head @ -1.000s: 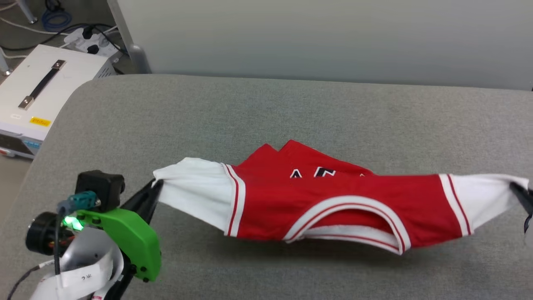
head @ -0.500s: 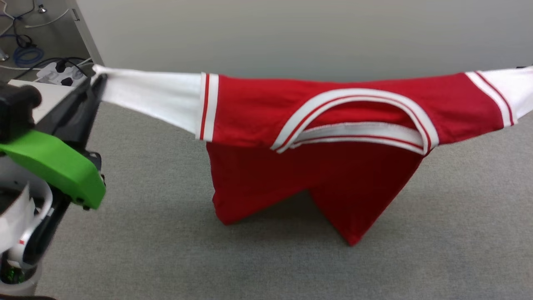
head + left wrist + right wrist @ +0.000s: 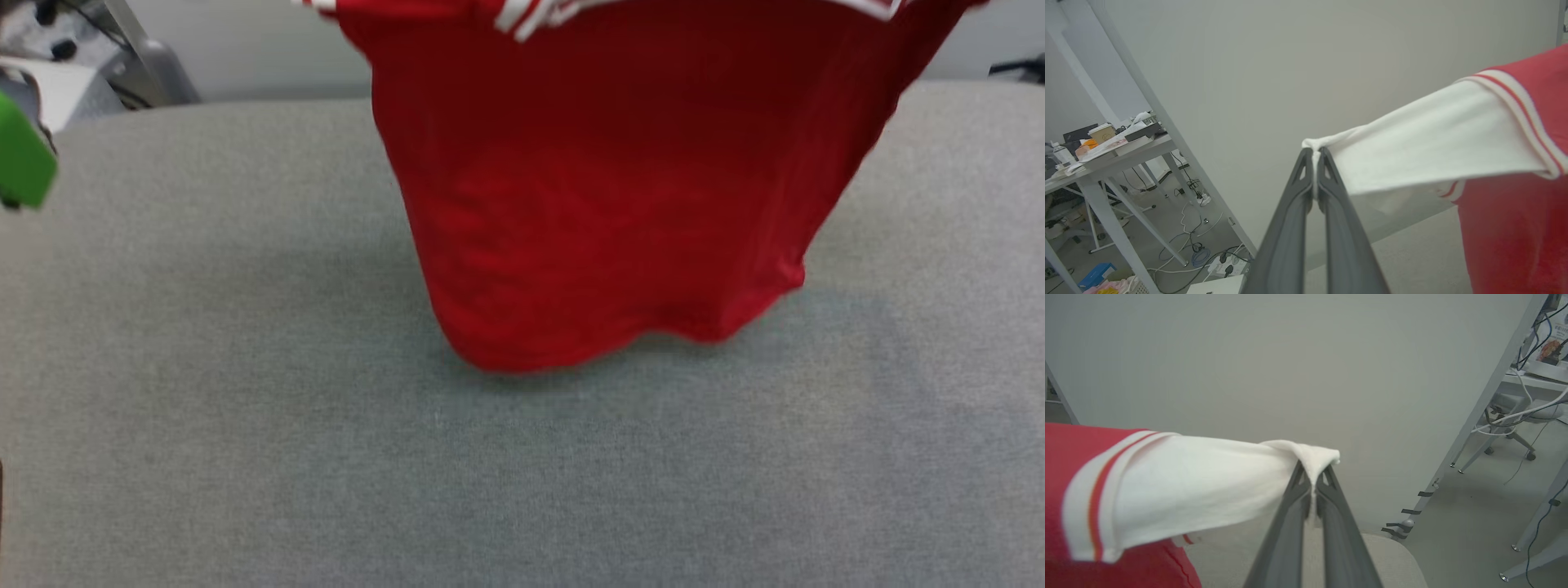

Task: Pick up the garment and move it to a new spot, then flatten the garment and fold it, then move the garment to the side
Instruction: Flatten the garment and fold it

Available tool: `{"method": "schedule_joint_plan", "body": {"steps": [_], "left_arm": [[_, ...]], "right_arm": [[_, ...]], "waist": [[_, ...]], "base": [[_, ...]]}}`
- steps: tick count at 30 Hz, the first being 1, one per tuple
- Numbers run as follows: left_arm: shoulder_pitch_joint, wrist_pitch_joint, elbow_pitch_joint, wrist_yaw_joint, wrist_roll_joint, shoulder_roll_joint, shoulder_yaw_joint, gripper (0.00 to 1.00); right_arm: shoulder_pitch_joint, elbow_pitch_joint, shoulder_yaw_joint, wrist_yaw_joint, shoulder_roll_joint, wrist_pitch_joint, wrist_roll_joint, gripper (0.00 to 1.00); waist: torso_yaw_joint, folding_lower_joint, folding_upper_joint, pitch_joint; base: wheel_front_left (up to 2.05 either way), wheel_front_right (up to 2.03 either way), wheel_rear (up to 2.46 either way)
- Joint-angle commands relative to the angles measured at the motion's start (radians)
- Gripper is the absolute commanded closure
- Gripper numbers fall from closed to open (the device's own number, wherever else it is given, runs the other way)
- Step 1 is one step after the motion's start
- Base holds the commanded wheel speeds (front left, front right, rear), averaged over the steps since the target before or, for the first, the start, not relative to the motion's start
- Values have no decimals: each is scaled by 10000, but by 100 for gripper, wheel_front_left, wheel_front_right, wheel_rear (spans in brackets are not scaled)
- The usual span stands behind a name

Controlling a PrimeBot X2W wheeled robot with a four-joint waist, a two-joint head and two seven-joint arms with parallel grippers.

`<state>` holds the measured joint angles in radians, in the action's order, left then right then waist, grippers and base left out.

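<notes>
Red fabric hangs in the air over the middle of the grey surface (image 3: 245, 425), nearer its far edge. The garment (image 3: 604, 229) is lifted and spread between both arms, its hem dangling low, and I cannot tell whether the hem brushes the surface. The left gripper (image 3: 1314, 155) is clenched on the tip of one white sleeve. The right gripper (image 3: 1312, 477) is clenched on the tip of the other, and each sleeve is pulled taut. So the pick-up looks done and the carry to a new spot seems under way. Left to do, by my reading: lay it down, flatten it, fold it, then shift it to the side.
</notes>
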<state>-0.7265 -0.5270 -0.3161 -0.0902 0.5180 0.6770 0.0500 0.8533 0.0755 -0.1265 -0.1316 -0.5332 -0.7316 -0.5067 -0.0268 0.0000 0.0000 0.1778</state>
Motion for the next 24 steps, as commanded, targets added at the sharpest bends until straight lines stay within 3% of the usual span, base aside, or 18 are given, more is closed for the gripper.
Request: {"method": "schedule_joint_plan", "body": {"steps": [1, 10, 17, 18, 20, 21, 24], "left_arm": [[-564, 110, 273, -69, -84, 88, 91, 100], [-4599, 873, 2607, -351, -399, 246, 1124, 100], [-7495, 2499, 4978, -383, -1036, -287, 1740, 100], [-8526, 3398, 6260, -387, -1422, -689, 2079, 100], [-9054, 3874, 7026, -389, -1634, -929, 2294, 100], [-9624, 4715, 7959, -286, -1817, -1284, 2376, 100], [-9801, 5496, 8864, -237, -1921, -1563, 2496, 100]], "right_arm": [[430, -220, 55, 9, -133, 187, 211, 100], [3772, -2164, 519, 9, -20, 1383, 1282, 100], [6098, -3871, 610, 9, 378, 2890, 2450, 100], [6980, -4801, 443, 9, 595, 3623, 3066, 100], [7426, -5304, 367, 9, 776, 4038, 3337, 100], [7880, -6010, 228, 9, 1042, 4688, 3605, 100], [7917, -6645, 275, 9, 1311, 5220, 3771, 100]], "waist": [[-87, 0, 0, 1378], [-163, 0, 0, 3599], [-106, 0, 0, 4955], [34, 0, 0, 5377], [117, 0, 0, 5629], [217, 0, 0, 5821], [292, 0, 0, 5840]], "base": [[0, 0, 0], [0, 0, 0], [0, 0, 0], [0, 0, 0], [0, 0, 0], [0, 0, 0], [0, 0, 0]]}}
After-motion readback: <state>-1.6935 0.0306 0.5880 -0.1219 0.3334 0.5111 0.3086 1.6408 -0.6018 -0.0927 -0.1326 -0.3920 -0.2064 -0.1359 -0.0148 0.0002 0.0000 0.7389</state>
